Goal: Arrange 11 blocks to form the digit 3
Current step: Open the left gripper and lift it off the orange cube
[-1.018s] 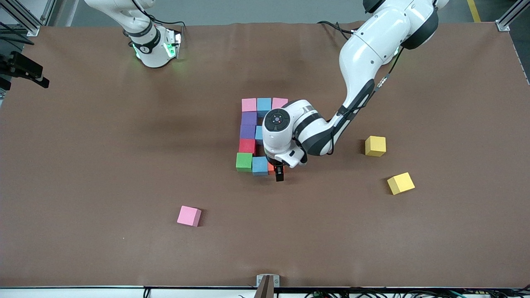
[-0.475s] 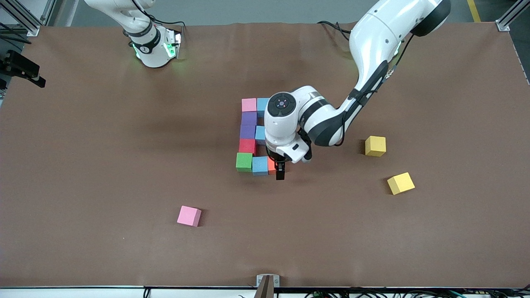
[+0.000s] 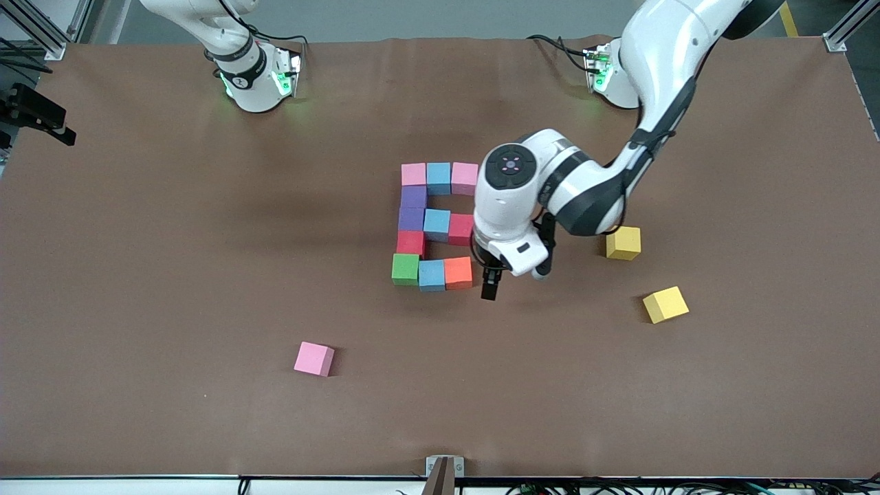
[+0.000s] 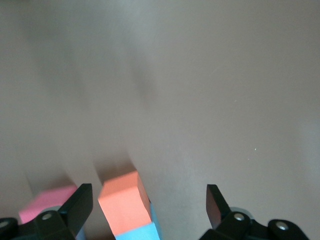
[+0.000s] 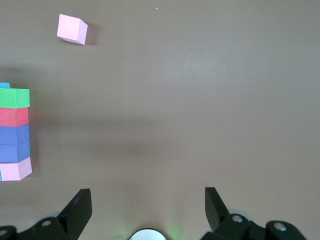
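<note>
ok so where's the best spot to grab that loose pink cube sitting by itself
Probably from straight above, fingers on two opposite side faces of the lone pink cube. It lies flat with nothing touching it, slightly turned from the table edge, so the wrist should rotate to match its faces.

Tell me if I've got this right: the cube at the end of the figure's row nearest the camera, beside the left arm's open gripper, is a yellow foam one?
Not quite. That orange foam cube is orange, not yellow, as the front view shows. It ends the row nearest the camera, beside the light blue foam cube, and the left gripper is open next to it. The two yellow cubes lie apart, toward the left arm's end.
</note>
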Available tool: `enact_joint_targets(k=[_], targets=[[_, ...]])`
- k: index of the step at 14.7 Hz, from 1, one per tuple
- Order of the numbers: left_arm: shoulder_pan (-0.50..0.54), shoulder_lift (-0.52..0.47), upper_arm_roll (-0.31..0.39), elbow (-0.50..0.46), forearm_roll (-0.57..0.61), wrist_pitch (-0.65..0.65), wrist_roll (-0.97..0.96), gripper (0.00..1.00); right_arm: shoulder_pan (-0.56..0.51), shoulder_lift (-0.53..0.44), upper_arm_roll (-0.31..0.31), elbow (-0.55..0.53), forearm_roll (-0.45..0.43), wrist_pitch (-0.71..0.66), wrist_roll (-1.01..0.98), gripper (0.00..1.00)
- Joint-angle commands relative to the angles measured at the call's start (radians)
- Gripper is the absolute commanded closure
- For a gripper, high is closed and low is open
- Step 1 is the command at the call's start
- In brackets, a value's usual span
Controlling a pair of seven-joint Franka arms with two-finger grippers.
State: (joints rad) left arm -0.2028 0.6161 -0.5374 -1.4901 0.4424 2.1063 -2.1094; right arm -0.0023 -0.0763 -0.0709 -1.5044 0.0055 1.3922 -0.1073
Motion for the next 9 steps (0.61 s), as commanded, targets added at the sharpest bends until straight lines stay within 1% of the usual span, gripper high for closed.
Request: enact_joint_targets(k=[1, 5, 8, 9], targets=[[0.092, -0.122, -0.012, -0.128, -0.056, -0.005, 0.265, 0.0, 0.005, -0.008, 0.003, -0.008, -0.015, 0.01, 0.012, 0.0], [0.213, -0.226, -0.012, -0.24, -0.111, -0.005, 0.799, 0.0, 0.005, -0.008, 0.005, -0.014, -0.015, 0.013, 0.012, 0.0], [0.308, -0.271, -0.019, -0.289, -0.116, -0.005, 1.171, 0.0, 0.005, -0.008, 0.005, -0.017, -0.015, 0.011, 0.012, 0.0], [0.336, -0.291, -0.021, -0.306, -0.116, -0.003, 1.259, 0.0, 0.005, -0.01, 0.005, -0.017, -0.015, 0.011, 0.012, 0.0]])
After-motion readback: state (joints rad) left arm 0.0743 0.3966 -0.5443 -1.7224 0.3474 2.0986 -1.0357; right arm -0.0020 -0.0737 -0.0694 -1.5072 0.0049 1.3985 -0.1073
